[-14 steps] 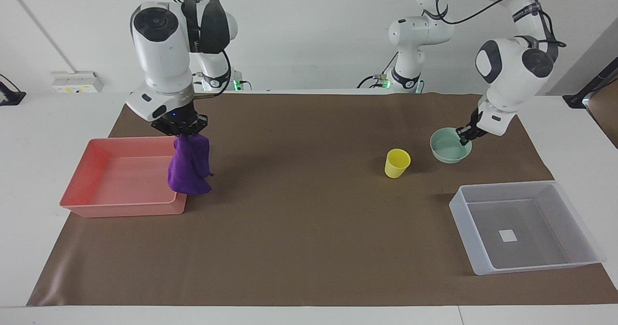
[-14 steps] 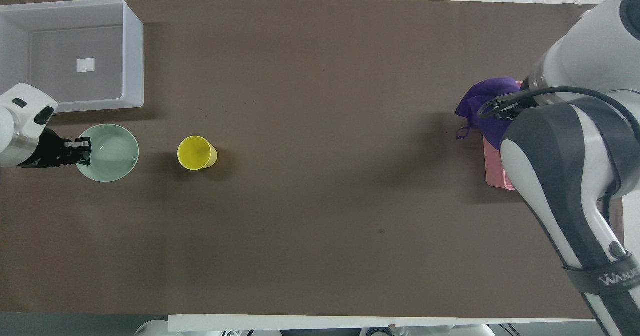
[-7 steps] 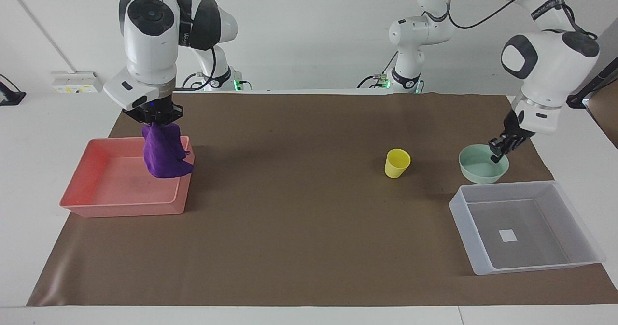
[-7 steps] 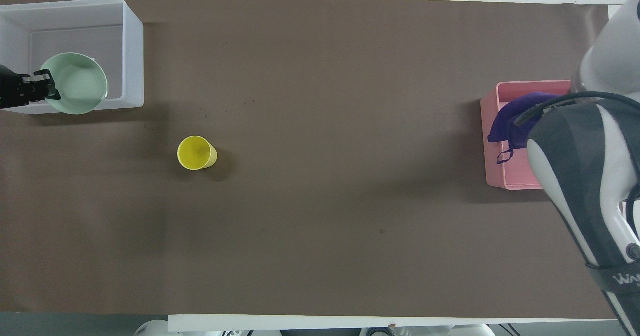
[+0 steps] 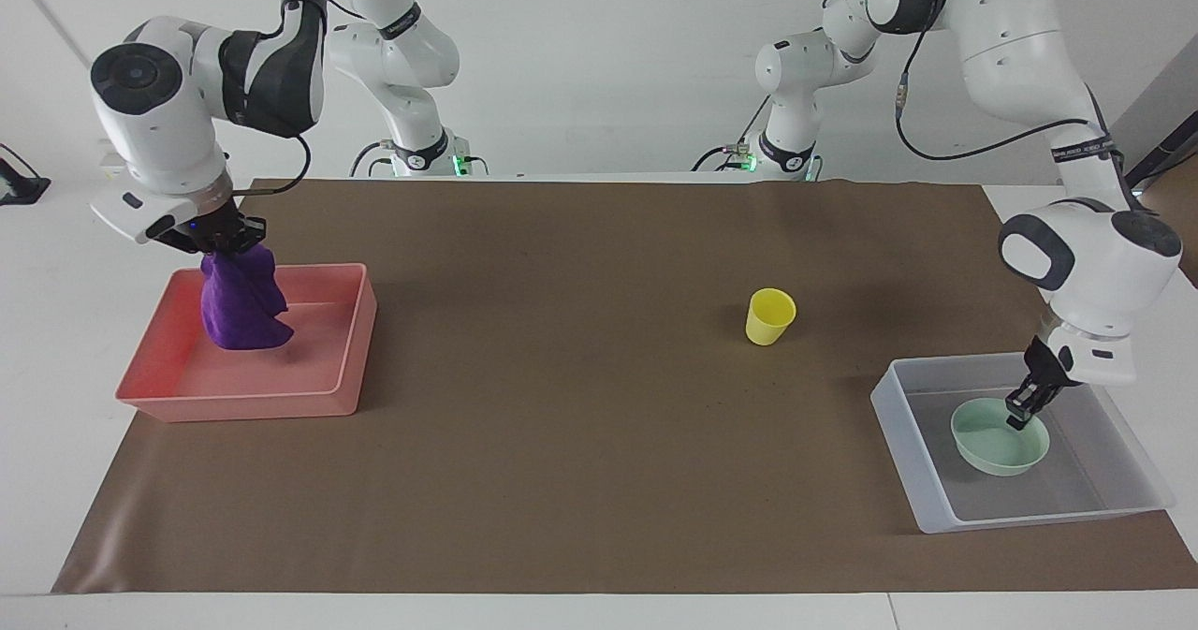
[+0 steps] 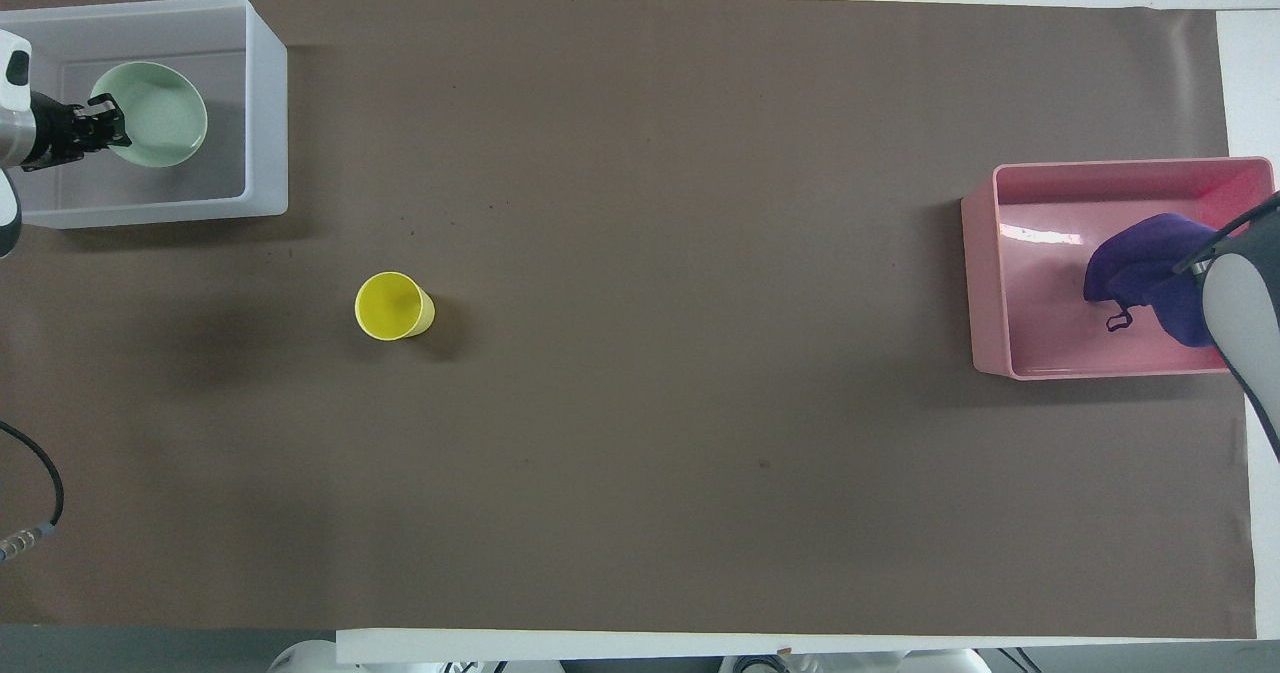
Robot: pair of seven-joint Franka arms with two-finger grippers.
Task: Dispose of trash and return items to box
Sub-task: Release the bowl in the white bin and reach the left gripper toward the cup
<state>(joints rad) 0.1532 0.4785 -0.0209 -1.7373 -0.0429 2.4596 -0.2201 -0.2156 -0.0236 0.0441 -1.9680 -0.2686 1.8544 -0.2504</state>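
Both arms have carried their loads across: the left gripper (image 5: 1023, 412) clamps the bowl (image 5: 999, 436) inside the box (image 5: 913, 480), the right gripper (image 5: 225, 241) pinches the cloth (image 5: 241, 308) over the tray (image 5: 239, 399), so releasing comes next, then the cup (image 5: 770, 316) at ten o'clock from the box.

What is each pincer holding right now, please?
Left pincer: shut on the green bowl, inside the clear box.
Right pincer: shut on the purple cloth, over the pink tray.
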